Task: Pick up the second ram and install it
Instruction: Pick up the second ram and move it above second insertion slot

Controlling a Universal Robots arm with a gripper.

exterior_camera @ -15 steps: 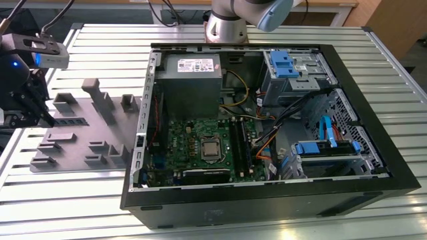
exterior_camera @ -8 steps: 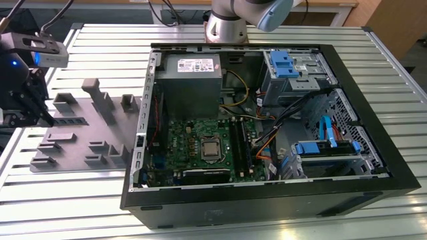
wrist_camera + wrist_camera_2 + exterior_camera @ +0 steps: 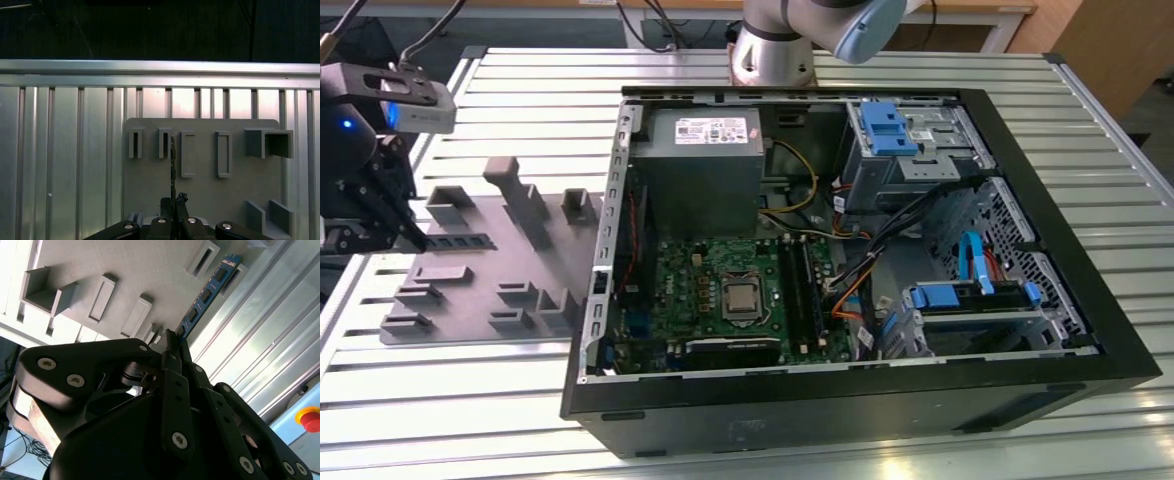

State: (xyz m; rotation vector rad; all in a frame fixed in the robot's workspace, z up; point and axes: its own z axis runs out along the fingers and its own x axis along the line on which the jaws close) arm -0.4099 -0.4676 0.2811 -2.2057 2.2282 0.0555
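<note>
Fingers point(image 3: 175, 390) of the gripper point(image 3: 174, 337) are pressed together on the near end of the second ram point(image 3: 207, 290). It is a thin blue-green stick with black chips. In the first wrist view the stick point(image 3: 173, 160) looks like one thin line, because its edge faces the camera. The rest of it sticks out over the grey tray point(image 3: 150, 185). It is lifted off the tray, not touching it.

The tray lies on the metal worktop point(image 3: 520, 400). Farther off, at the exterior view's right, is the open computer case point(image 3: 854, 400) with the green motherboard point(image 3: 707, 290) inside.

I think the stick could tip or slip, because it is held by one end. It could also bump a tray pocket or the case wall if the arm moves too low. If it meets its slot crooked, it could bend.

I count one gripper, one ram stick, one tray and one case. In the first wrist view the tray has four narrow pockets in a row and one wider box beside them.
</note>
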